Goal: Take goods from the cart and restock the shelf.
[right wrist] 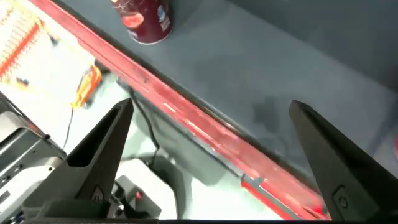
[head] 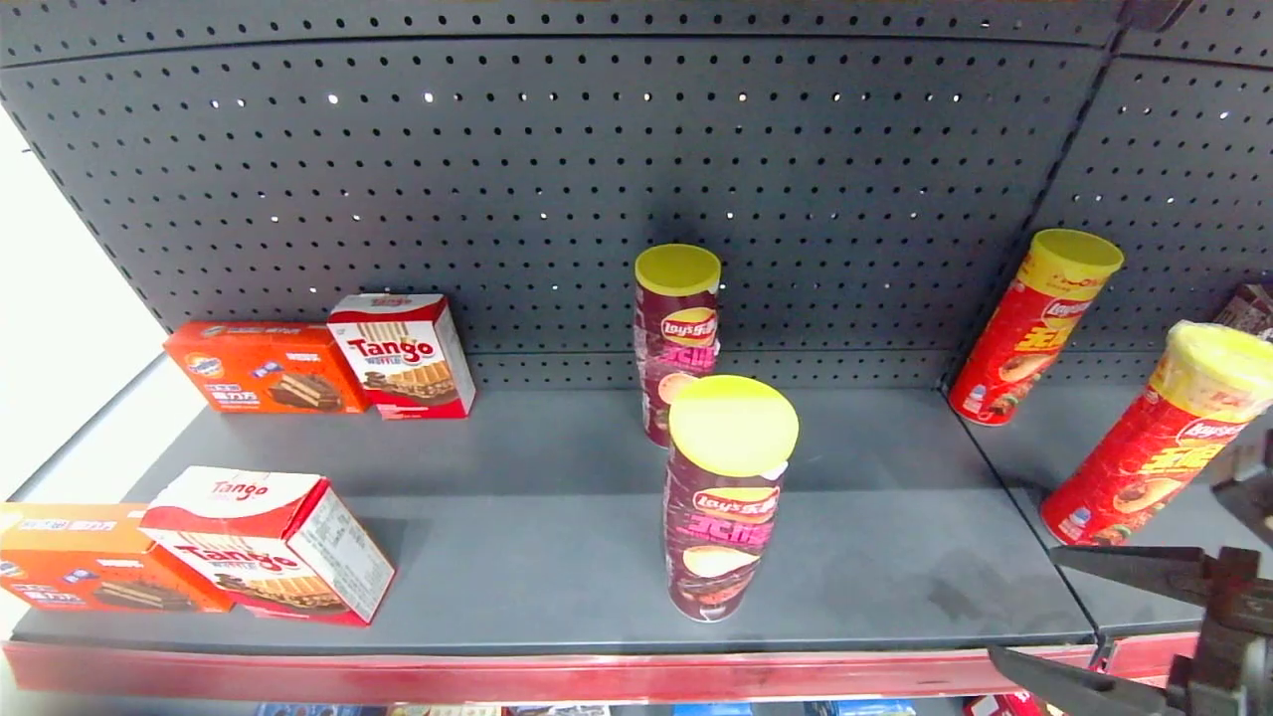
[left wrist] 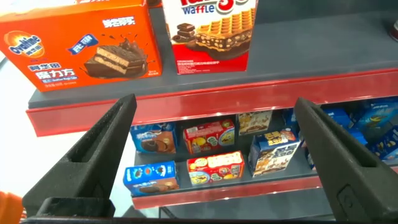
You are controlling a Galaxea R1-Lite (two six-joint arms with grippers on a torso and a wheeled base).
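Shelf (head: 875, 557): dark grey, with a red front edge and a back wall full of little holes.
Front can (head: 723, 507): tall and dark red with a yellow lid. It stands up near the shelf's front edge. Its label has a round red-and-yellow badge, pink writing and a picture of a chip.
Back can (head: 677, 338): the same kind, just behind the front can, by the wall.
Far red can (head: 1034, 328): bright red with yellow writing, well to the right of the front can and farther back.
Near red can (head: 1154, 447): the same kind, far right of the front can.
Orange boxes (head: 264, 366): two, far left of the front can. Each has white writing and a picture of a chocolate wafer.
Red-and-white boxes (head: 269, 542): two, left of the front can, one beside each orange box. Each shows a waffle.
Right gripper (head: 1024, 605): spread wide and holding nothing, right of the front can, by the red edge.
Left gripper (left wrist: 214, 106): spread wide and holding nothing, far left of the front can, out in front of the red edge.
Small boxes (left wrist: 211, 168): colourful, in rows on a lower shelf.
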